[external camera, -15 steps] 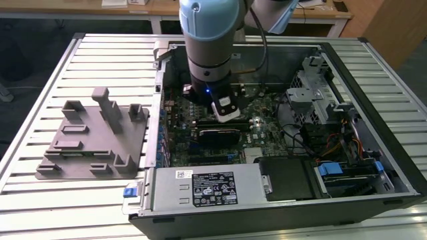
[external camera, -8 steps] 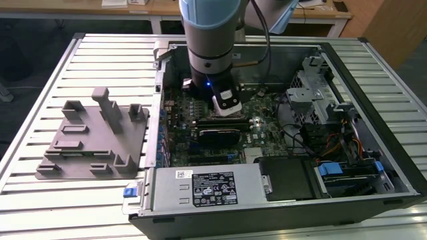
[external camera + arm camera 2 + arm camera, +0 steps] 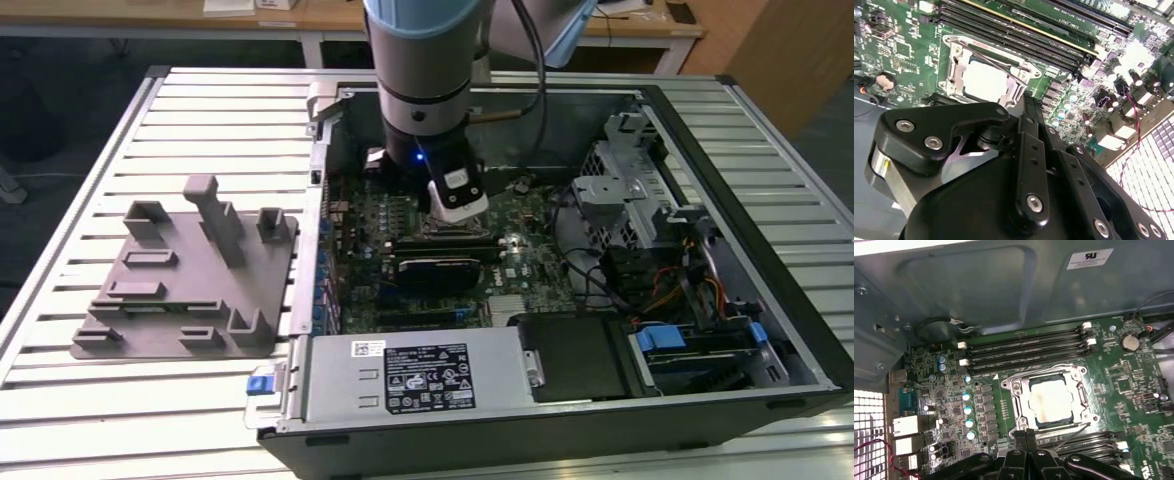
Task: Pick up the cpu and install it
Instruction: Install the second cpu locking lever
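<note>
We see an open computer case [image 3: 694,400] lying on its side on the slatted metal bench [image 3: 200,100], with the green motherboard [image 3: 1134,385] inside it. The cpu [image 3: 1051,399] sits in the metal socket frame [image 3: 1016,390] on that board, its pale top showing in both wread views [image 3: 985,80] just beyond the gripper's tips. The gripper [image 3: 1026,436] hangs inside the case over the board, and its two black fingers [image 3: 1020,440] are pressed together with nothing between them. Four memory slots [image 3: 1024,347] run across the board on the far side of the socket from the gripper. A power supply box [image 3: 414,375] fills the case wall nearest the exterior camera, and a bundle of cables [image 3: 667,290] lies toward the exterior view's right. Outside the case, well away from the gripper toward the exterior view's left, one grey plastic tray [image 3: 187,300] with upright posts rests on the bench. Behind the bench stands a wooden table [image 3: 267,15].
</note>
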